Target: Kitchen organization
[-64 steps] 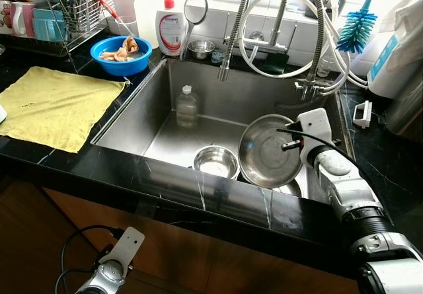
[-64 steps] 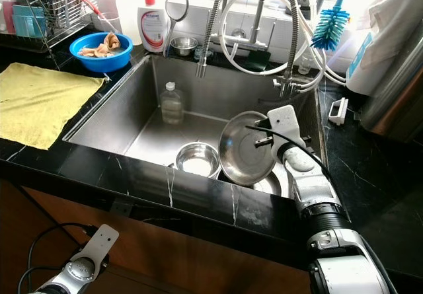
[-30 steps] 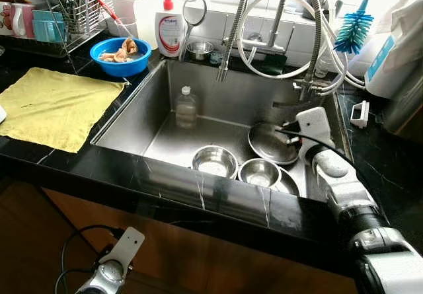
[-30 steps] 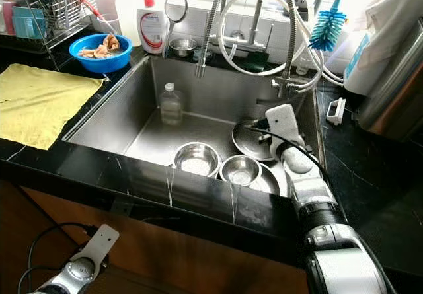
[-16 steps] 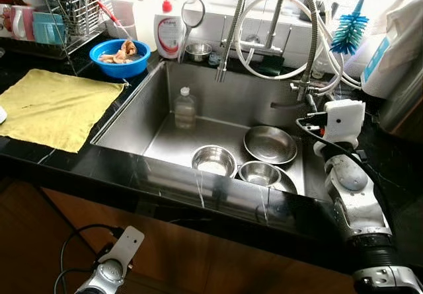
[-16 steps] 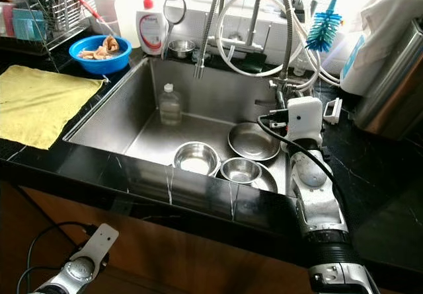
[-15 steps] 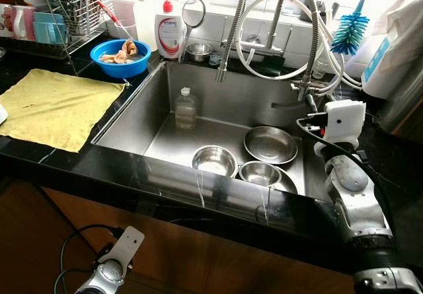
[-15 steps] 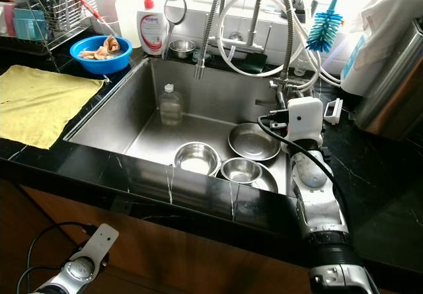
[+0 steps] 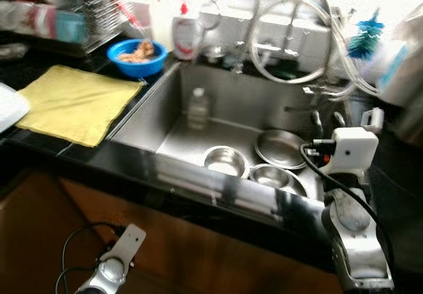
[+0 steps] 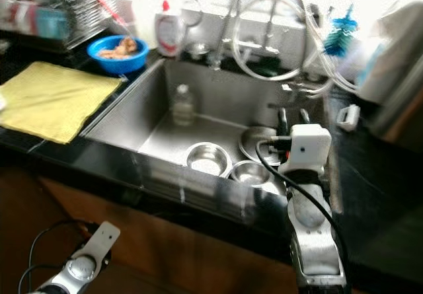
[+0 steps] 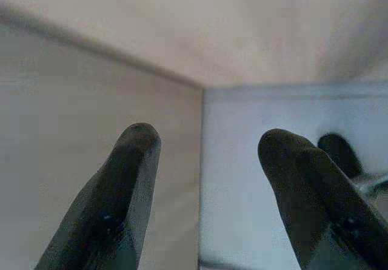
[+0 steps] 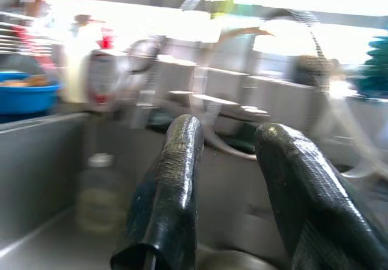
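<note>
— What do your head cameras show?

— A steel sink (image 9: 168, 119) in a black counter. On its floor lie a shallow steel plate (image 9: 281, 148) and two small steel bowls (image 9: 225, 160), close together, with a clear plastic bottle (image 9: 199, 108) standing apart from them at the back. My right claw (image 9: 328, 121) is raised above the sink's right side, over the plate, its two fingers apart and holding nothing.

— How will the steel things handle?

— I judge them light, stiff and slippery when wet. I would pinch the thin rim.

— And the left wrist camera?

— My left claw (image 11: 209, 197) hangs low beside the cabinet, fingers spread, empty.

— The right wrist camera?

— Blurred. My fingers (image 12: 173, 197) point to the faucet hoses (image 12: 242, 100); the bottle is below, at the sink's back.
</note>
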Motion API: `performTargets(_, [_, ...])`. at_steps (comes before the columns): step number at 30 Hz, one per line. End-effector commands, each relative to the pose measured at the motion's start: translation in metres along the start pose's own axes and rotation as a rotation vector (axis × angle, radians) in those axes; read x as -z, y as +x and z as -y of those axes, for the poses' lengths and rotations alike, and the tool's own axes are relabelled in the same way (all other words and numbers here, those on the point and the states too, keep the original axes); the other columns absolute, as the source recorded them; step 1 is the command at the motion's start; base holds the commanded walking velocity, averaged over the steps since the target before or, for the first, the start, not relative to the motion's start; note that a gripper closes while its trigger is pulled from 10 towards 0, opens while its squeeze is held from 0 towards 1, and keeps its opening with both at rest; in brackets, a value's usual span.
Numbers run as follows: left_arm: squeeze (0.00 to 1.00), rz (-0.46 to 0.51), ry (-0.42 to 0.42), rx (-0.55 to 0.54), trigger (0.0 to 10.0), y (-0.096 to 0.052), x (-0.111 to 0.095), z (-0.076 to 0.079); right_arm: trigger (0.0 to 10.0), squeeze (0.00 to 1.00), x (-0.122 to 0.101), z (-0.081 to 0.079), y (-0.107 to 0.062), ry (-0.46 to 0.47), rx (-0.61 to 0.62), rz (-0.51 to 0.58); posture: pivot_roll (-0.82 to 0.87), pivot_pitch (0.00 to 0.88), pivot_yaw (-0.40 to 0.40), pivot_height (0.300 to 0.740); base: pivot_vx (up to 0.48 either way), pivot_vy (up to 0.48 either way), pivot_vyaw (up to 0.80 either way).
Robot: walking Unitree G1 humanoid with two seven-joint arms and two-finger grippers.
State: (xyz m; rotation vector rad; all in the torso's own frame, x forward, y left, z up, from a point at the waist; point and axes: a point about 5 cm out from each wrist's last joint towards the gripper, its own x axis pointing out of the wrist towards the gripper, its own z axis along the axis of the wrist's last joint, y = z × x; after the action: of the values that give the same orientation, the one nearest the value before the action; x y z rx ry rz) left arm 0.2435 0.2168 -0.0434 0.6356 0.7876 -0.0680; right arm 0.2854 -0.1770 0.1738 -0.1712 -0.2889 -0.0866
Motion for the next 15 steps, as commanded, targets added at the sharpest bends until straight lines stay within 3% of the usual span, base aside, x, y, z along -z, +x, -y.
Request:
performTargets(1, [0.0, -0.011, 0.003, 0.004, 10.0, -0.0004, 0.0025, 0.0016, 10.0, 0.0, -0.0063, 0.001, -0.0014, -0.008, 0.002, 0.01, -0.02, 0.0, -0.041, 0.74, 0.0, 0.0, 0.8])
performTargets(15, [0.0, -0.006, 0.006, 0.007, 10.0, -0.0004, 0.001, 0.003, 10.0, 0.0, -0.0073, -0.0029, -0.0051, -0.021, -0.02, -0.008, -0.02, 0.0, -0.036, 0.74, 0.0, 0.0, 0.8])
